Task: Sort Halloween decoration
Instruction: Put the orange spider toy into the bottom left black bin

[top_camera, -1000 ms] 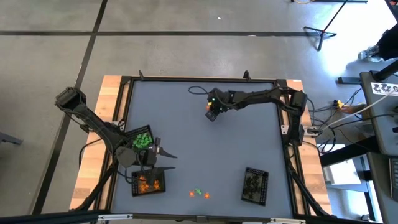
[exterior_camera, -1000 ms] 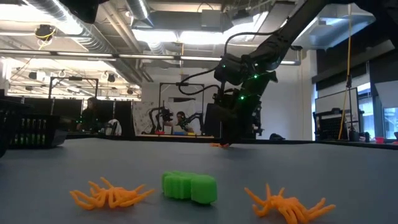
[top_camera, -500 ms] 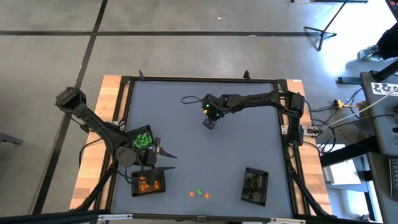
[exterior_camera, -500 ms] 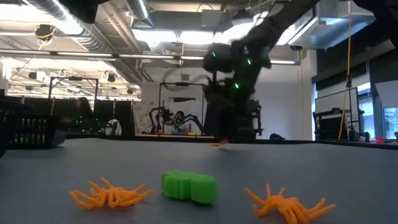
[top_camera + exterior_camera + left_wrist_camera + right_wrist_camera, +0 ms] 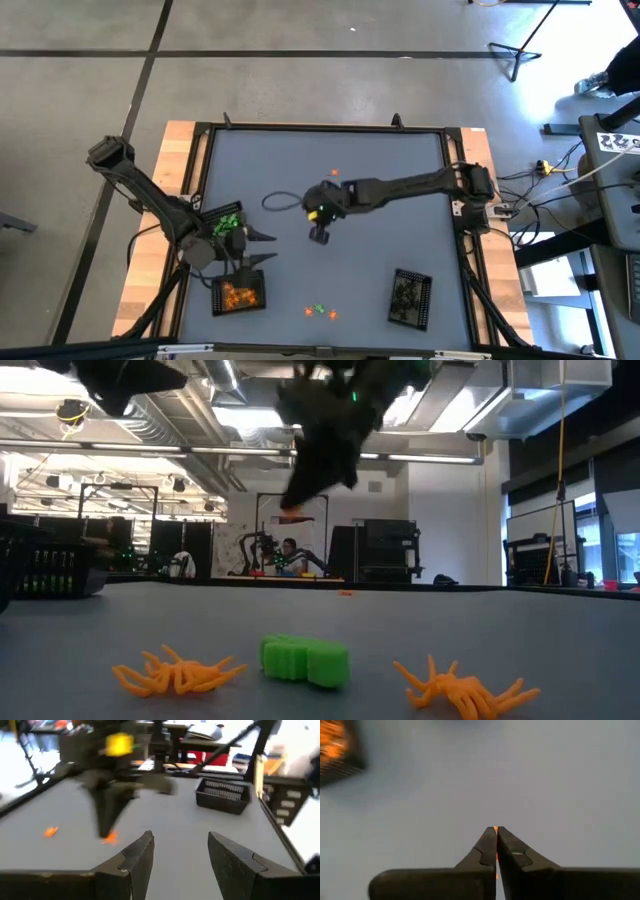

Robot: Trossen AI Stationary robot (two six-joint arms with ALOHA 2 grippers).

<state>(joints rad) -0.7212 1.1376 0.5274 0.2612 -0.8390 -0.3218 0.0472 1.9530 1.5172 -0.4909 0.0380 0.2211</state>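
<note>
One orange trinket (image 5: 495,828), seemingly pinched between right gripper (image 5: 496,833) fingertips.

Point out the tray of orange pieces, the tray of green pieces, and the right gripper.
tray of orange pieces (image 5: 238,281), high view, its upper rim.
tray of green pieces (image 5: 213,214), high view, its far rim.
right gripper (image 5: 496,831), right wrist view, between its shut fingertips.

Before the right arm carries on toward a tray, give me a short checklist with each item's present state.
1. Right pincer shut on an orange trinket: ok.
2. Right pincer lifted off the table: ok.
3. Orange tray unobstructed: cannot tell; left pincer hangs open beside it.
4. One orange piece remains far from the trays: not ok.
5. Three loose pieces unsorted at near edge: not ok.
</note>
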